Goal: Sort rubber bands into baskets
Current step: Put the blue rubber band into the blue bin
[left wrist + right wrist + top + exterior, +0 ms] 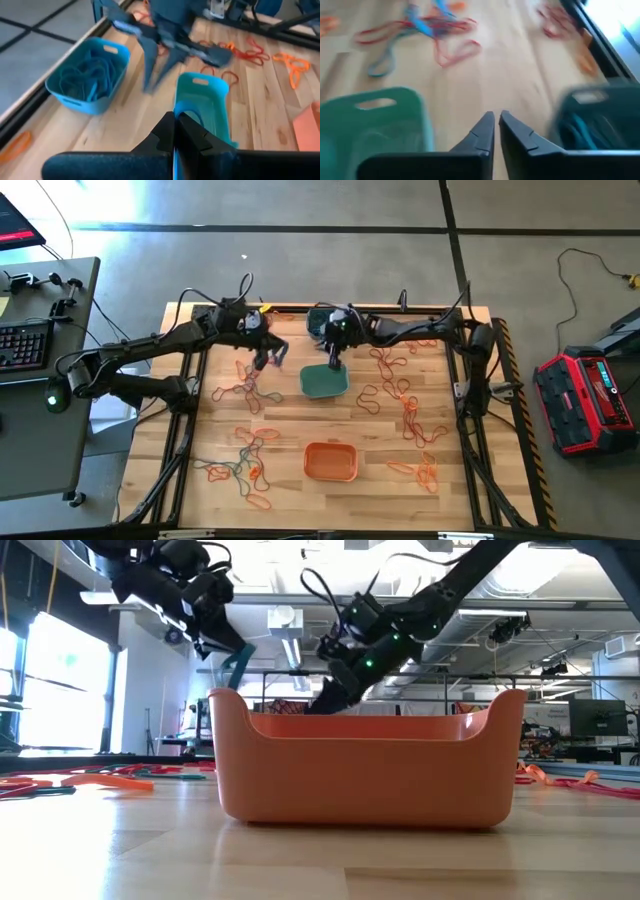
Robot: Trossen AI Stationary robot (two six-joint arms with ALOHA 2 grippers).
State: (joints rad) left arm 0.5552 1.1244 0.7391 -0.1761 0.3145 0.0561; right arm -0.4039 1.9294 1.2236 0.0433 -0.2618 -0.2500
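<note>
Orange, red and blue-teal rubber bands (243,392) lie scattered on the wooden table, with more at the right (405,405) and the near left (240,470). The teal-green basket (325,382) stands in the middle. The grey-blue basket (320,320) holds blue bands at the far edge, and the orange basket (330,461) is nearer. My left gripper (268,358) hangs left of the teal-green basket, shut on a teal band (240,662). My right gripper (333,360) hovers over that basket's far rim. Its fingers (495,120) stand slightly apart with nothing between them. My left gripper pinches a teal rubber band (174,160) between its two shut fingers, which slant down from the table's left. The band hangs slack below the fingers (240,662), clear of the table. Which part of the loop is pinched stays hidden by the fingers.
Black frame rails (480,430) and cables run along the table's left, right and far edges. A red and black case (585,400) sits on the floor to the right. A desk with a keyboard (25,345) stands to the left. Bare wood lies between the teal-green and orange baskets.
</note>
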